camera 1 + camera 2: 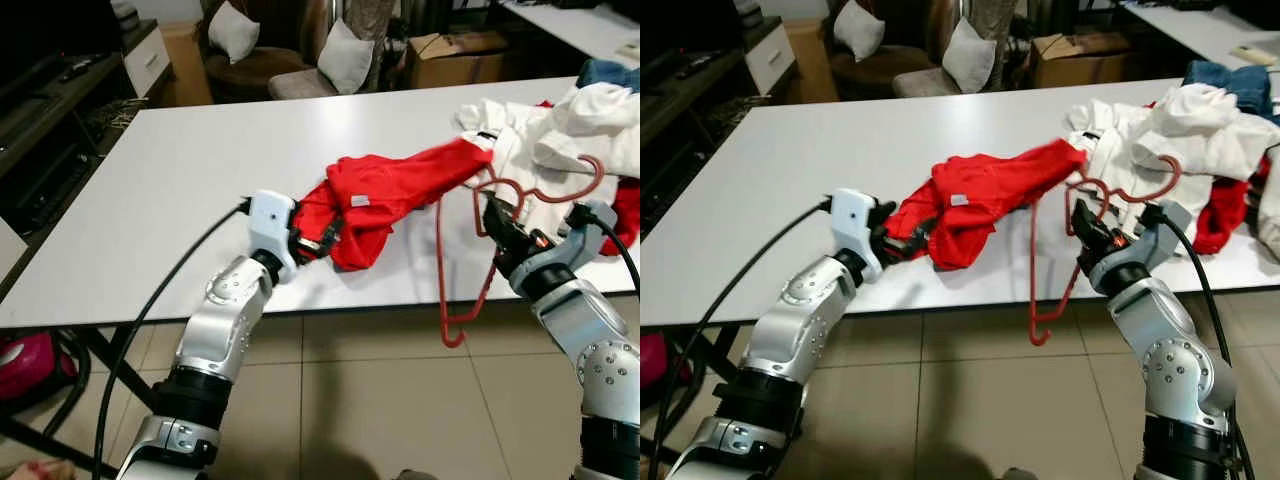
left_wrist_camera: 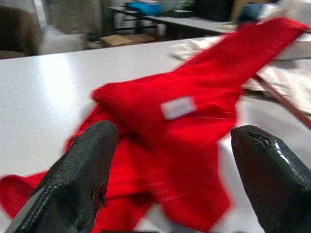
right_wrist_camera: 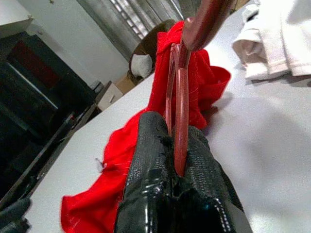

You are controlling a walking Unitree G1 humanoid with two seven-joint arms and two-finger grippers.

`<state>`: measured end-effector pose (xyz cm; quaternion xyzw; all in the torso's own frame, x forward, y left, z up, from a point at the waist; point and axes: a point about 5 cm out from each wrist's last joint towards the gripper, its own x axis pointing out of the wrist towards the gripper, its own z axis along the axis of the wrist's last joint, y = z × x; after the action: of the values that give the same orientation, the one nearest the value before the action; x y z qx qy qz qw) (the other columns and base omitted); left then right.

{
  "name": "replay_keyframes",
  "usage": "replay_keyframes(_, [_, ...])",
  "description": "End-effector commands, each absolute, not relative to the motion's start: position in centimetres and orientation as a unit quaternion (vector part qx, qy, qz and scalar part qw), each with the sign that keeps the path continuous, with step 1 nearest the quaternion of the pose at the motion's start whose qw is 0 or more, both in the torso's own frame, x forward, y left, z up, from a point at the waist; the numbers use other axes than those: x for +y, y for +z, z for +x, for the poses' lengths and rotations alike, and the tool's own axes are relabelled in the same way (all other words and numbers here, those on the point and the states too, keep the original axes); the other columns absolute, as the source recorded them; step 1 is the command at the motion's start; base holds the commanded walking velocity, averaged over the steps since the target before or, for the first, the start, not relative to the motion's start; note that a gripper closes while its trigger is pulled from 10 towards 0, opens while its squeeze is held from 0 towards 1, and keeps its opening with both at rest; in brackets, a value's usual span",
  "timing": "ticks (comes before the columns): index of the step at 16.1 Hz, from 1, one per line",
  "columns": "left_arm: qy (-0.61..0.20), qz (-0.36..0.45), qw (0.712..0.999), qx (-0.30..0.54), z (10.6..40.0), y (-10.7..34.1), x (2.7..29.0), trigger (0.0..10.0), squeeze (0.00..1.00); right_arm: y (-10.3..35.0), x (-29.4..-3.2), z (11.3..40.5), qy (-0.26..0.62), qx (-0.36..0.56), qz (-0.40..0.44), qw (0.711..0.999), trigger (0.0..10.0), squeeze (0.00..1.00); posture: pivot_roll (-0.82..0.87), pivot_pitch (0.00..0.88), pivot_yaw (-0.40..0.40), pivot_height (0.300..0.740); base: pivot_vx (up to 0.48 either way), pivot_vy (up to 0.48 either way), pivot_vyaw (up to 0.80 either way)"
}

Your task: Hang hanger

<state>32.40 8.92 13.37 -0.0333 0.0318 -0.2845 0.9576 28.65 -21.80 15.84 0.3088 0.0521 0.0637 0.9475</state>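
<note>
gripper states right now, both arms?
Left gripper: open, fingers either side of the red garment over the table, not clamped.
Right gripper: closed on the red hanger.

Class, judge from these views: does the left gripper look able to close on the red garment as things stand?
Probably yes. The left gripper is open over the table, its fingers either side of the red garment, and nothing lies between.
</note>
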Motion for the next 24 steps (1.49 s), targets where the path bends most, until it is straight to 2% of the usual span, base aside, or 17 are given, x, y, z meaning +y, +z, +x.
replay_keyframes(1, [-0.287,-0.033,0.957,0.029,32.3,13.5,9.2,10.0,0.00,16.3,-21.4,28.7,0.076,0.048,0.311,0.946,10.0,0.00,-0.25,0.000,0.076,0.740,0.000,0.000,0.00])
replay_keyframes(16, [-0.287,-0.033,0.957,0.029,32.3,13.5,9.2,10.0,0.00,16.3,-21.4,28.7,0.076,0.048,0.311,0.946,10.0,0.00,-0.25,0.000,0.076,0.740,0.000,0.000,0.00])
replay_keyframes(17, [-0.331,-0.025,0.942,0.050,33.4,12.6,7.8,10.0,0.00,16.5,-21.4,28.7,0.079,0.047,0.316,0.944,10.0,0.00,-0.28,0.000,0.092,0.740,0.000,0.000,0.00])
replay_keyframes(19, [-0.357,-0.011,0.930,0.088,34.6,11.2,6.5,10.0,0.00,16.5,-21.1,28.6,0.082,0.045,0.325,0.941,10.0,0.00,-0.27,0.000,0.083,0.740,0.000,0.000,0.00])
replay_keyframes(23, [-0.355,-0.025,0.928,0.107,34.7,10.7,5.9,10.0,0.00,16.4,-20.7,28.8,0.090,0.046,0.328,0.939,10.0,0.00,-0.26,0.000,0.083,0.740,0.000,0.000,0.00])
replay_keyframes(24, [-0.351,-0.003,0.929,0.116,34.8,10.3,5.8,10.0,0.00,16.5,-20.6,28.9,0.092,0.044,0.328,0.939,10.0,0.00,-0.27,0.000,0.090,0.740,0.000,0.000,0.00])
